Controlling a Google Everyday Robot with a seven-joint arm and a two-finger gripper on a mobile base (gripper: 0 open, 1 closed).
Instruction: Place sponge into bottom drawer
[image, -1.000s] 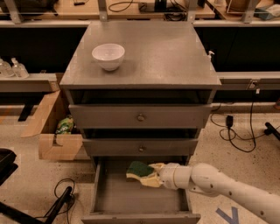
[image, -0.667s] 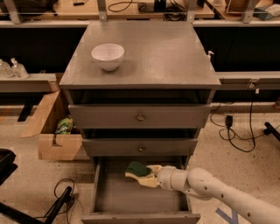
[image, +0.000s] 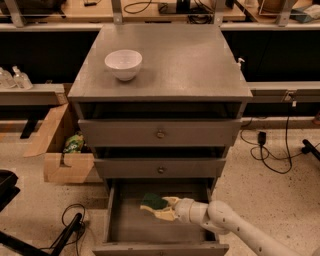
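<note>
Evidently the pincer (image: 163, 208), reaching in from about 4 o'clock, is clenched on the sponge (image: 153, 201), holding it low over the open bottom drawer (image: 150, 231) near its middle, likely so a release drops it inside. Far above, toward 11 o'clock, a white bowl (image: 123, 64) rests on the worktop (image: 190, 60).

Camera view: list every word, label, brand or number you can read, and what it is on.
None readable.
Bottles at far left: any print too blurred to read.
Gripper, jaws shut on the sponge over the bottom drawer: no markings seen.
White bowl: plain.
</note>
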